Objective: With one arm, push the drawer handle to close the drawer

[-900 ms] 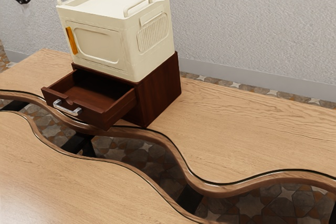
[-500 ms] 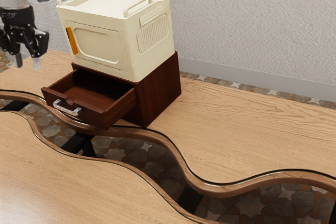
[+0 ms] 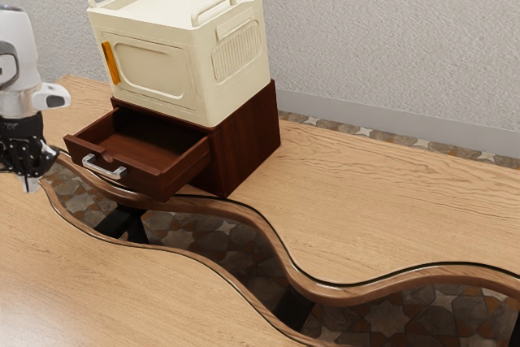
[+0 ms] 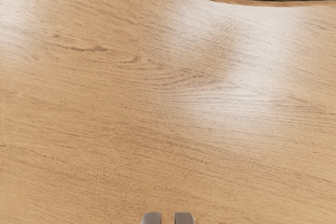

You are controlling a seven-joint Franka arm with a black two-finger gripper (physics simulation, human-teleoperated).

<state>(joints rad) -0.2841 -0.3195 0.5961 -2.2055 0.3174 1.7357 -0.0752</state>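
The gripper (image 3: 30,186) points down over the wooden table (image 3: 122,290), its fingertips a narrow gap apart. To the exterior view's right of it, near but apart, is the silver handle (image 3: 104,170) on the front of the brown drawer (image 3: 145,175). The drawer stands pulled out, its bare brown inside showing. Farther from the gripper, the dark cabinet (image 3: 248,140) bears a cream box (image 3: 154,67), whose contents are hidden.

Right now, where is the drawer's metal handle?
In the exterior view's left part, the handle sits on the front of the open drawer, below the cream box.
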